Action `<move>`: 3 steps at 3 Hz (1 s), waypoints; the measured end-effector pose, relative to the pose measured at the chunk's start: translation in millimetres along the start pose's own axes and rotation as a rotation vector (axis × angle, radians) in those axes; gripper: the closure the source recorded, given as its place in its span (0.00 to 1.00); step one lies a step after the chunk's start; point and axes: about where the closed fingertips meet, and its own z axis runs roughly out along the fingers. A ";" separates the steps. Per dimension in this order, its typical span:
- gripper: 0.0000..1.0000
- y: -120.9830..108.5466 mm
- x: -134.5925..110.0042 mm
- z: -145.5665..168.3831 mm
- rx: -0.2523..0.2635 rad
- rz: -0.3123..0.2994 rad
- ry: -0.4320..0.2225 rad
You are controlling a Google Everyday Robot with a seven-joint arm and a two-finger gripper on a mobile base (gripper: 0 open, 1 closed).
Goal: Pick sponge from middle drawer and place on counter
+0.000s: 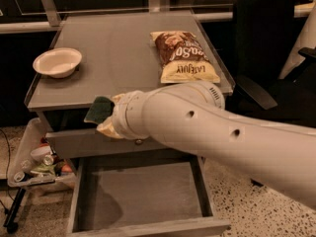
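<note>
Where the counter [123, 58] ends at its front edge, the gripper [111, 120] hangs just before that edge, left of the counter's middle, only partly hidden behind the thick white wrist of the arm [222, 132]. Its jaws are pinching the sponge [98, 110]: the pad sits at the arm's tip with its dark green face up and towards the counter and its pale yellow foam below, resting on no surface. The sponge overlaps the counter's front rim in this view and is well above the middle drawer [143, 196], which stands pulled out below the counter, its flat grey floor bare. Between the counter and that drawer runs a closed grey drawer front [79, 143], partly covered by the arm. The arm itself comes in from the lower right and crosses the counter's front right corner.

On the counter a white bowl [57, 62] stands near the left rim, upright. A brown-and-yellow chip bag [183, 56] lies flat towards the counter's right side, well apart from the bowl. To the right of the counter stands a black office chair [261, 38]. Low down, left of the counter, a pale tray [19, 152] holds cans and small clutter.
</note>
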 end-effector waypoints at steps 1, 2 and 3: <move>1.00 -35.7 -6.8 -17.2 0.032 -0.005 0.006; 1.00 -70.4 -8.2 -14.6 0.052 0.011 0.011; 1.00 -98.7 -12.3 -2.7 0.055 0.017 0.022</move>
